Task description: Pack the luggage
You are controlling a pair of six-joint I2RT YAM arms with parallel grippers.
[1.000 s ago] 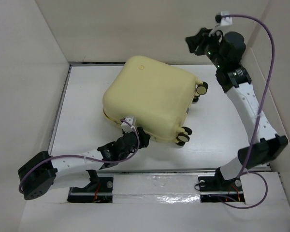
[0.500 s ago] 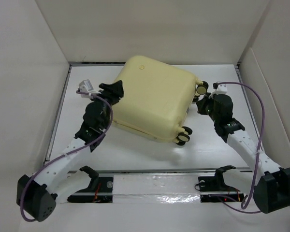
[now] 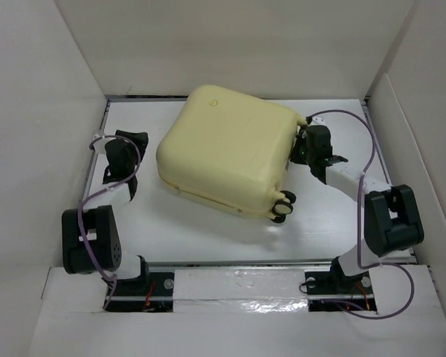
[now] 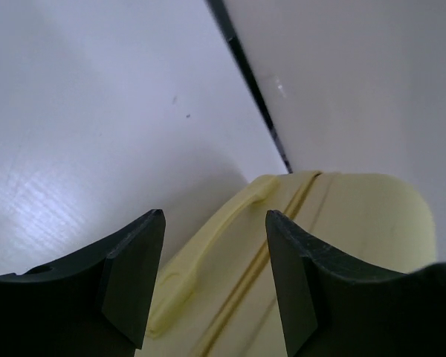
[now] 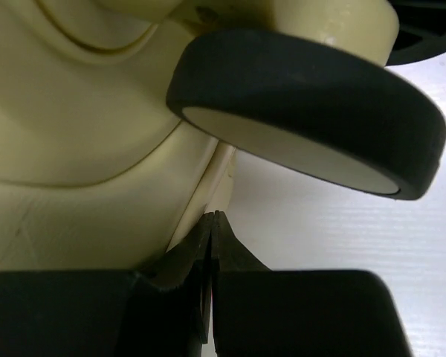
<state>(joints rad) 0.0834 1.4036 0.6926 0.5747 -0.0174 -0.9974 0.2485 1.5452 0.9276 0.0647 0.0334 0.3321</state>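
The pale-yellow luggage (image 3: 223, 152) lies shut and flat in the middle of the white table, with its caster wheels (image 3: 282, 207) to the right. My left gripper (image 3: 140, 143) is open and empty just left of the luggage. In the left wrist view the luggage's side handle (image 4: 208, 253) shows between the open fingers (image 4: 134, 275), a short way ahead of my left gripper (image 4: 215, 223). My right gripper (image 3: 305, 145) is shut at the wheel end. In the right wrist view my right gripper (image 5: 214, 217) has its tips touching the shell's seam (image 5: 208, 178), under a caster wheel (image 5: 305, 111). Nothing shows between its jaws.
White walls (image 3: 44, 111) enclose the table on the left, back and right. A dark slot (image 4: 253, 82) runs along the foot of the wall. Both arm bases (image 3: 230, 286) sit at the near edge. A second pair of casters (image 3: 301, 130) sits beside my right gripper.
My left arm has folded back, drawing its gripper left, off the luggage's left side. My right gripper has moved in and down against the wheel end. The luggage has shifted slightly left.
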